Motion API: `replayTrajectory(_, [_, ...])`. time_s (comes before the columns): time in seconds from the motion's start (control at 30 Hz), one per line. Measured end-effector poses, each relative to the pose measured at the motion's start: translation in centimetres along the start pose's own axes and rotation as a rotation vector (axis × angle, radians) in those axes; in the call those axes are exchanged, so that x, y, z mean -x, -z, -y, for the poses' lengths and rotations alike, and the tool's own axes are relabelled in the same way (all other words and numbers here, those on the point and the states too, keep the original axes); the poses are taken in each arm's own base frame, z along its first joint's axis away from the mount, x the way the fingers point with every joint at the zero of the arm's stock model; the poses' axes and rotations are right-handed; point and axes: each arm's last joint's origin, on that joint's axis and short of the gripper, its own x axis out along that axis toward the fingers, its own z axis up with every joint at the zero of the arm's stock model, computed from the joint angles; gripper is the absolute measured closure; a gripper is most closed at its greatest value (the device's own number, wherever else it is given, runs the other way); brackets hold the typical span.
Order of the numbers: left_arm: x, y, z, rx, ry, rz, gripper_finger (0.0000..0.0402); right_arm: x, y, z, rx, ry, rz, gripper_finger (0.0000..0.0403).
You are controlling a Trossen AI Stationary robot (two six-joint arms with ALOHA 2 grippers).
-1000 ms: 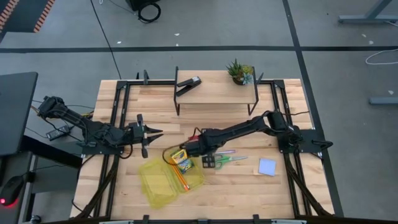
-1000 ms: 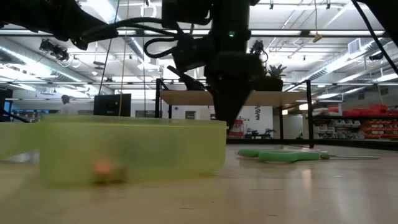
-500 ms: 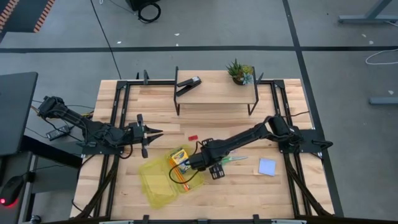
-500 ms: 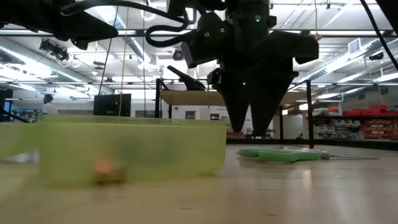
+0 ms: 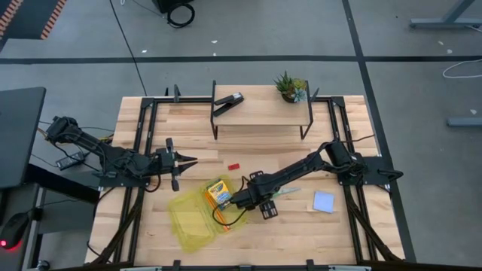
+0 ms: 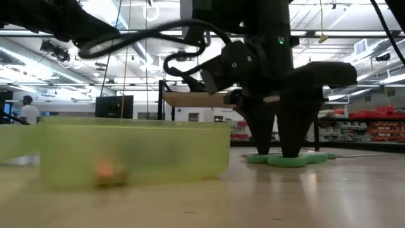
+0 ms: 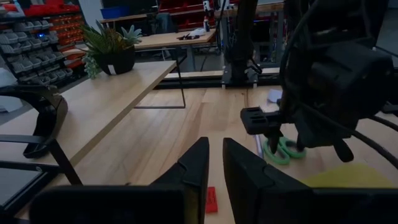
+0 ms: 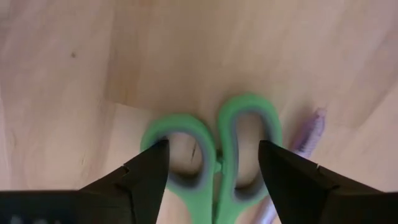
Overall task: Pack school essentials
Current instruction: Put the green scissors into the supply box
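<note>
Since a second ago the right arm has swung from above the crayon box toward five o'clock, and its jaws have narrowed as they came down over the scissors; the left arm has not stirred.

Largest first: the bench (image 5: 151,226) carries, near its six o'clock edge, an open yellow-green case (image 5: 197,222), with its lid folded out toward seven o'clock. Inside lie the crayon box (image 5: 219,192) and two orange pencils (image 5: 218,218), so three items appear packed. At twelve o'clock a raised shelf (image 5: 260,114) holds the black stapler (image 5: 228,102) and the potted plant (image 5: 290,86), which stay out.

The right gripper (image 8: 214,163) stands just off the case's three o'clock side, jaws spread and straddling the two green handle loops of the scissors (image 8: 214,146) without yet pinching them. The scissors lie flat, long axis running roughly nine to three, handles toward the case and blades pointing toward three o'clock. A purple pen (image 8: 306,134) lies just beside them, about parallel.

The left gripper (image 7: 214,165) waits at the bench's nine o'clock side, jaws nearly pressed together and holding nothing.

Left to pack, by my reckoning: scissors, pen, the pale blue notepad (image 5: 324,202) near four o'clock, and the small red eraser (image 5: 233,165) near the centre.
</note>
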Motion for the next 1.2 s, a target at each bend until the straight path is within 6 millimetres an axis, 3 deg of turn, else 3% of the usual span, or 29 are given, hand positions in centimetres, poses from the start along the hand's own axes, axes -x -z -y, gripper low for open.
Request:
replayTrajectory(0.3, [0.0, 0.0, 0.0, -0.001, 0.000, -0.001, 0.0352, -0.5, 0.1, 0.1, -0.004, -0.037, 0.003, 0.0200])
replayTrajectory(0.73, [0.0, 0.0, 0.0, -0.002, 0.000, -0.002, 0.0358, -0.6, -0.1, 0.1, 0.023, -0.054, 0.029, 0.0307])
replayTrajectory(1.0, [0.0, 0.0, 0.0, -0.001, 0.000, -0.001, 0.0355, -0.2, -0.3, 0.1, -0.015, -0.053, 0.033, 0.0293])
replayTrajectory(1.2, [0.0, 0.1, 0.0, -0.004, 0.000, -0.004, 0.0362, 2.1, -1.3, 0.4, -0.042, -0.026, 0.077, 0.0300])
